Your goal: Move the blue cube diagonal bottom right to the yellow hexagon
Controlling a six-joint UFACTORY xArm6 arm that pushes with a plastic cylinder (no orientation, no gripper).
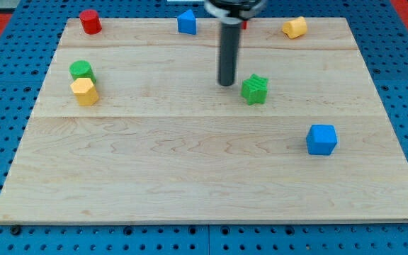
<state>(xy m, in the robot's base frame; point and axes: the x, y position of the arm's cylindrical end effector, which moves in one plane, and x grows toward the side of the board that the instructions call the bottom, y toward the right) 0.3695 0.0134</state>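
Note:
The blue cube (321, 139) sits on the wooden board (190, 177) at the view's right, below the middle. The yellow hexagon (84, 91) sits at the view's left, touching a green cylinder (82, 70) just above it. My tip (226, 84) is near the board's upper middle, just left of a green star block (255, 89). The tip is well up and to the left of the blue cube and far right of the yellow hexagon.
A red cylinder (90, 22) stands at the top left. A blue triangular block (186, 22) sits at the top middle. A yellow block (295, 27) sits at the top right. A small red block (244, 25) is mostly hidden behind the rod.

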